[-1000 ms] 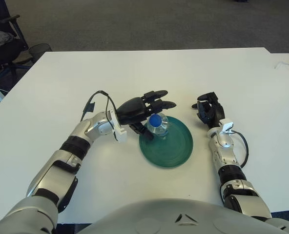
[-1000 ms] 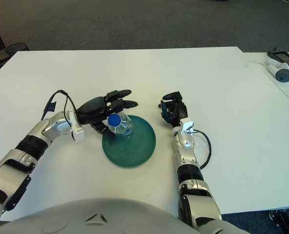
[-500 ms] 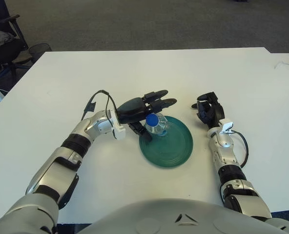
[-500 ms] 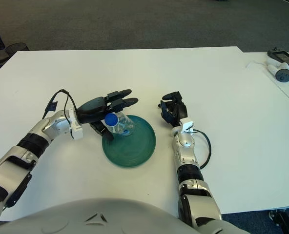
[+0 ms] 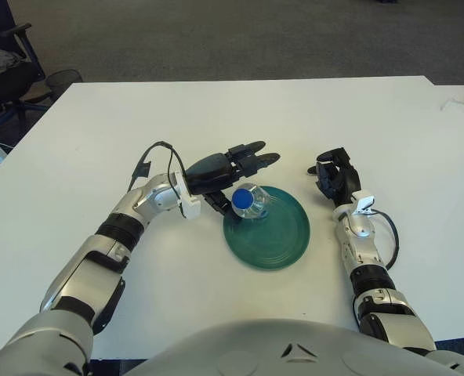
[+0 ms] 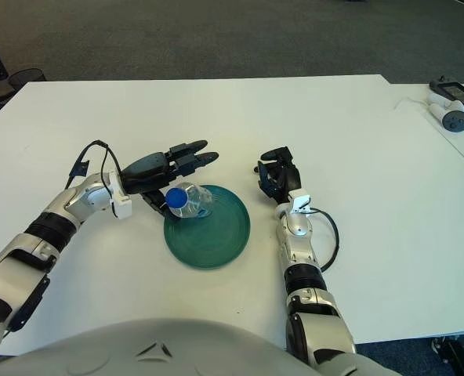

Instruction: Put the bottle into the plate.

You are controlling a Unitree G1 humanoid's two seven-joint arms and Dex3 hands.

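Release step, by the look of it: bottle (image 5: pixel 250 200) with blue cap tilted toward frame left, standing on the upper-left part of the green plate (image 5: pixel 283 235) at frame centre, left hand (image 5: pixel 230 166) just above and behind it with fingers spread, apparently gripping nothing. Right hand (image 5: pixel 333 174) idle, right of the plate over the white tabletop (image 5: pixel 216 117), fingers curled on nothing. Next, probably: lift the left hand clear without knocking the leaning bottle.
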